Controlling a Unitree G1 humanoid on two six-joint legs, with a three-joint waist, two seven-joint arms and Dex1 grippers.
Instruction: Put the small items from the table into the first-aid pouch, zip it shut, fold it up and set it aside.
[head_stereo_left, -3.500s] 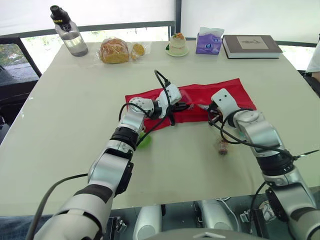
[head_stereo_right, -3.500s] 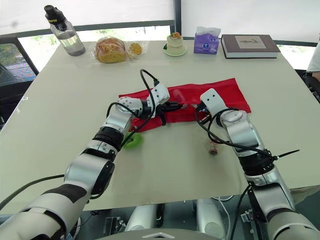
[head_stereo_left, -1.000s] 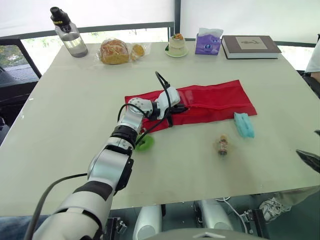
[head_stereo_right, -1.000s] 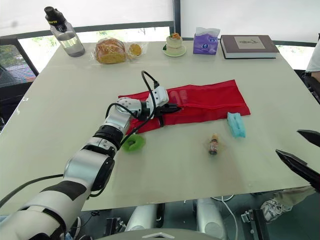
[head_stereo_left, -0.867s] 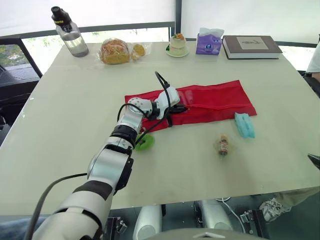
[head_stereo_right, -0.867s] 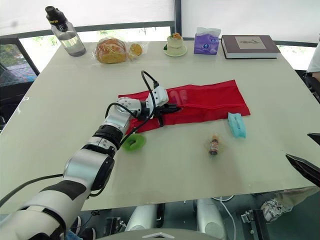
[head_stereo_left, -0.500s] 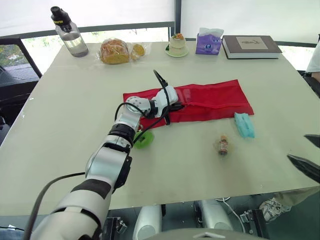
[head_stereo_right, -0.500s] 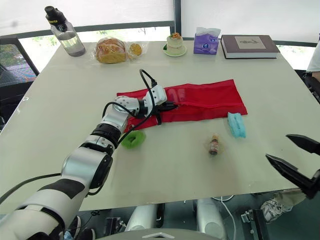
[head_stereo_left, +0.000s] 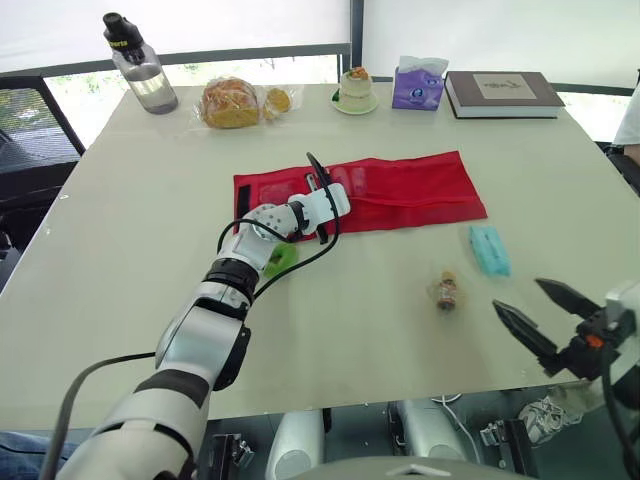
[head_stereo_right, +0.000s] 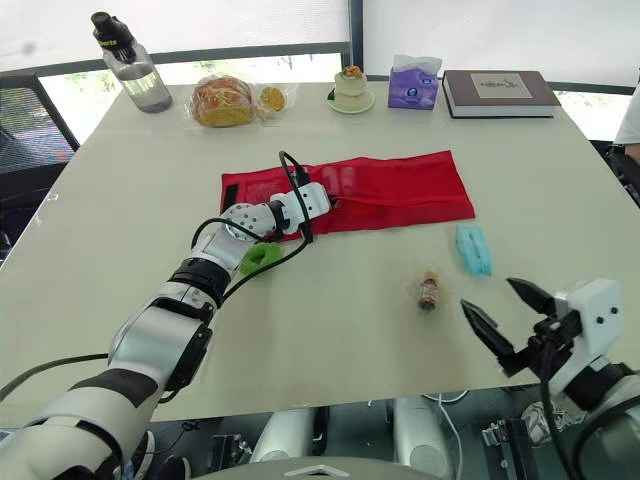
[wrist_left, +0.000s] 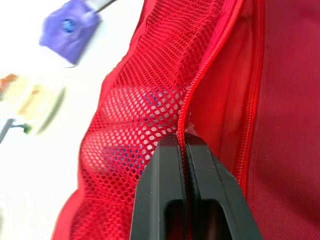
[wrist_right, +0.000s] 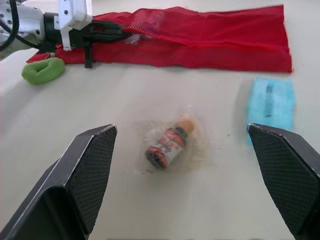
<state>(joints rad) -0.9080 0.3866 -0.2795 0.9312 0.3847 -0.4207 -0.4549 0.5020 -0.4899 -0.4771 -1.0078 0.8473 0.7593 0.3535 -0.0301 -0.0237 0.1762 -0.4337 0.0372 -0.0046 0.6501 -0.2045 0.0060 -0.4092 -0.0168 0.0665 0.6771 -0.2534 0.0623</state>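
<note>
Since the earlier frame the right arm has pulled back from the first-aid pouch (head_stereo_left: 400, 190) to the near right edge of the desk (head_stereo_left: 130, 250), and the pouch itself has slid a little toward the far left. The blue packet (head_stereo_left: 489, 250), hidden under that arm before, now shows just beside the pouch's right end.

The left claw (wrist_left: 185, 142) is pressed shut on the pouch's mesh edge, right at the zipper line. This is probably to lift that lip and keep the mouth open and steady for loading. Something blue shows through the mesh, too blurred to name.

The right claw (head_stereo_left: 520, 296) hangs low with its two fingers spread wide and nothing between them. It is pointed toward the small bottle (head_stereo_left: 446, 291), which lies on its side between the claw and the pouch. That looks like a lined-up approach for the next pick. The green ring (head_stereo_left: 279, 258) rests on the desk beneath the left forearm, still outside the pouch.
</note>
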